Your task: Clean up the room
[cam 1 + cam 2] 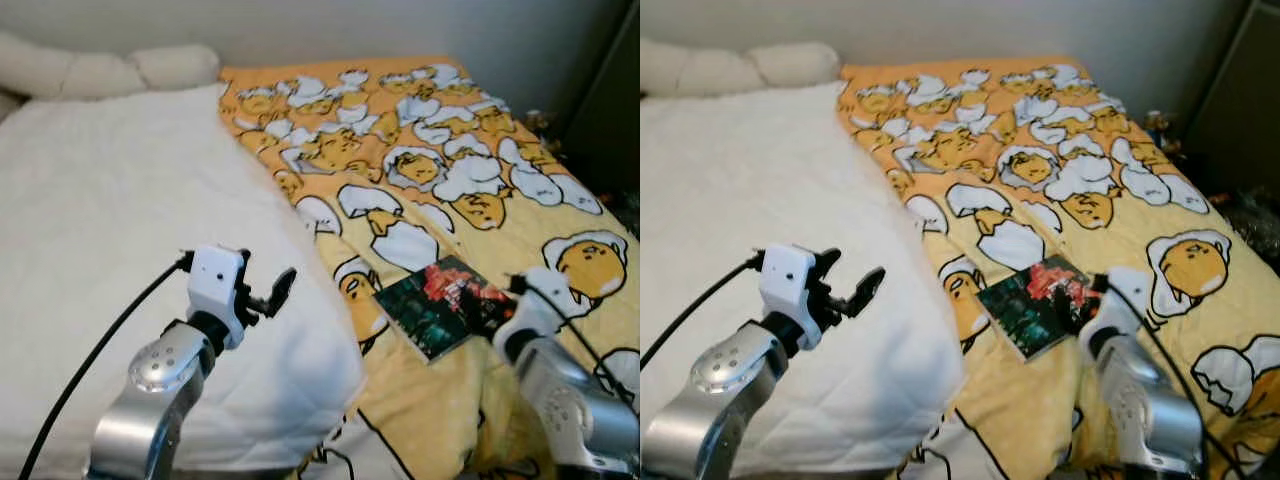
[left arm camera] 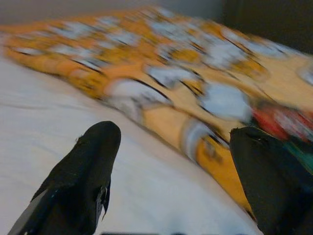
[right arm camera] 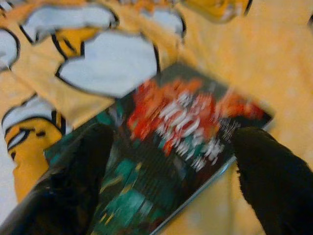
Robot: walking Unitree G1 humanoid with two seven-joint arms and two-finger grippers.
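Book (image 1: pixel 445 305) flat on yellow blanket (image 1: pixel 440 150), at 4 o'clock of bed. Right gripper (image 3: pixel 171 161) wide, fingers above book. Left gripper (image 1: pixel 262 295) wide, empty, over white quilt (image 1: pixel 110 220) at 7 o'clock.

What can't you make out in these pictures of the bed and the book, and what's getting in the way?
- Book title: blurred in the right wrist view, too small in the head views.
- Clutter beside the bed: too small to identify.
- Left gripper, open over the white quilt: the wrist view is motion-blurred, so the blanket pattern smears.
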